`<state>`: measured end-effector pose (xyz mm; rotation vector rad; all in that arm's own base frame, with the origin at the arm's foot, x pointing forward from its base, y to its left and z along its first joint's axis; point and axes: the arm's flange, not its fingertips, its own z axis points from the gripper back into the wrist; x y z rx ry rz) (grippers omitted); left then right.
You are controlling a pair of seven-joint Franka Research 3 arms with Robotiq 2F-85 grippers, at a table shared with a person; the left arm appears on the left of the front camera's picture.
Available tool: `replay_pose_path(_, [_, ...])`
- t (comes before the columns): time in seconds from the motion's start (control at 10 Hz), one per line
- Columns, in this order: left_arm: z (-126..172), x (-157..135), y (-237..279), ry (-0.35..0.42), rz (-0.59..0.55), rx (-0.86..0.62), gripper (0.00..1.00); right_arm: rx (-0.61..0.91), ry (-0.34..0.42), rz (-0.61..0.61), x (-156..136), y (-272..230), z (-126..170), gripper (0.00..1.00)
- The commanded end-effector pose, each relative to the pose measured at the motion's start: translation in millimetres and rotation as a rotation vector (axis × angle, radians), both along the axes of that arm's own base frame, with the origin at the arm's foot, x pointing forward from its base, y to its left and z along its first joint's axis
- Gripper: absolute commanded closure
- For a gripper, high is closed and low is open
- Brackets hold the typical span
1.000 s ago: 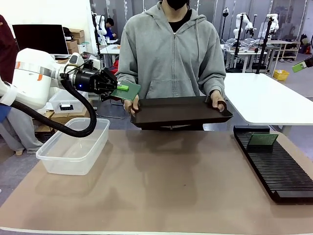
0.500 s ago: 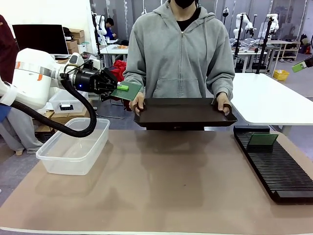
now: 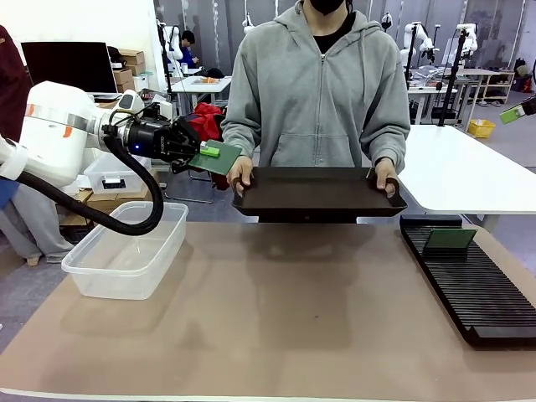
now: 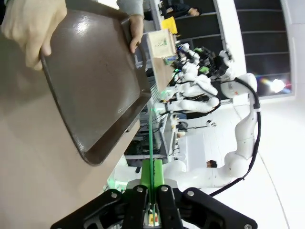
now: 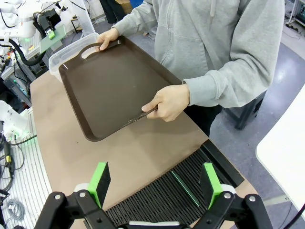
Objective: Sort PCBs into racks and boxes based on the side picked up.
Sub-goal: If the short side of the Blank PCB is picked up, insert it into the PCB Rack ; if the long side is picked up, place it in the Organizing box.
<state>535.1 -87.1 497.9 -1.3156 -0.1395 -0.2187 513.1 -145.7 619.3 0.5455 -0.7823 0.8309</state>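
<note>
Across the tan bench (image 3: 276,318), a person holds a dark brown tray (image 3: 318,191). My left end effector (image 3: 194,151) grips a thin green circuit board (image 3: 218,156); my right end effector (image 5: 155,183) gapes wide above the ribbed black rack (image 5: 167,195).

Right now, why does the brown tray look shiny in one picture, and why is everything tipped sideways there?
In the left wrist view the tray catches a white glare patch near the person's hand, and the scene lies sideways because that camera rolls with the wrist. In the front view the tray looks dull and level, casting a soft shadow on the table. In the right wrist view it shows a mild sheen.
</note>
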Motion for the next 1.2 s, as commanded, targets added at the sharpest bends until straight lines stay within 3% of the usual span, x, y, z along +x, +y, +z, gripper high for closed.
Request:
replay_pose_path(0.0, [25, -9, 17, -0.059, -0.086, 0.146, 0.97, 0.014, 0.000, 0.004, 0, 2, 0, 0.00])
replay_pose_path(0.2, [46, -20, 37, -0.078, -0.113, 0.368, 0.97, 0.014, 0.000, 0.004, 0, 2, 0, 0.00])
replay_pose_path(0.5, [52, -28, 66, -0.051, -0.027, 0.657, 0.97, 0.014, 0.000, 0.004, 0, 2, 0, 0.00])
replay_pose_path(0.6, [47, -30, 70, -0.053, -0.013, 0.691, 0.97, 0.014, 0.000, 0.004, 0, 2, 0, 0.00])
replay_pose_path(0.8, [24, -28, 76, -0.063, 0.075, 0.905, 0.97, 0.014, 0.000, 0.004, 0, 2, 0, 0.00])
replay_pose_path(1.1, [-2, -25, 79, -0.099, 0.189, 0.997, 0.97, 0.014, 0.000, 0.004, 0, 2, 0, 0.00])
